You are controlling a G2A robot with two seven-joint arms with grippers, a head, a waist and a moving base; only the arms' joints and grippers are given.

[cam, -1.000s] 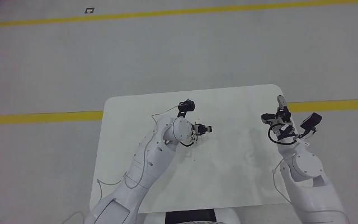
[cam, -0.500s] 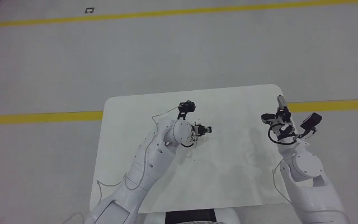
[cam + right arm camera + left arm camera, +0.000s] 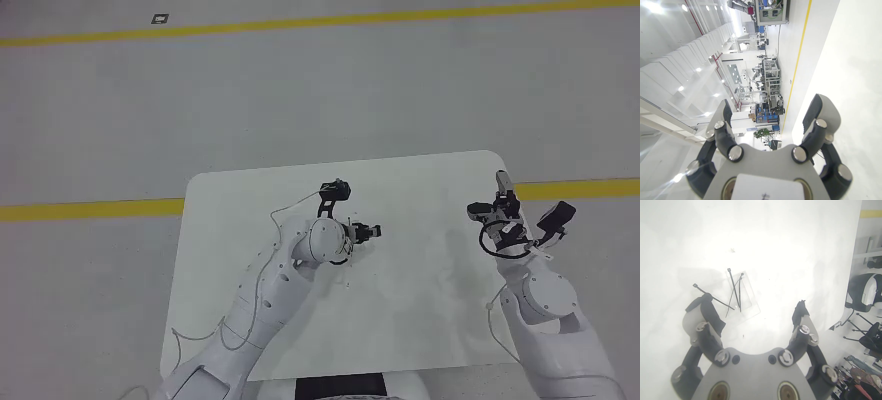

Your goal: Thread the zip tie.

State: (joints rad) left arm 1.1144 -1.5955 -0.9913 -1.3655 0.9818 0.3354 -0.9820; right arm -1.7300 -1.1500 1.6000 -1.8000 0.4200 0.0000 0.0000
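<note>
Left gripper (image 3: 753, 302): my jaws wide apart, empty, over the white table (image 3: 772, 247).
Nearest: thin black plastic zip tie (image 3: 721, 302) just by one jaw; I judge a square mid-strap pinch is best.
Farther: crossed black ties (image 3: 735, 291) on a clear sheet (image 3: 749, 292).
Right gripper (image 3: 770, 106): parted, empty, well apart.

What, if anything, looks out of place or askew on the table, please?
The zip ties lie crossed in a loose heap on a clear sheet, one straying off it by the open left claw, whose black fingertip wrapping looks ragged.

left claw (image 3: 753, 302) spread, zip ties (image 3: 734, 289) ahead
</note>
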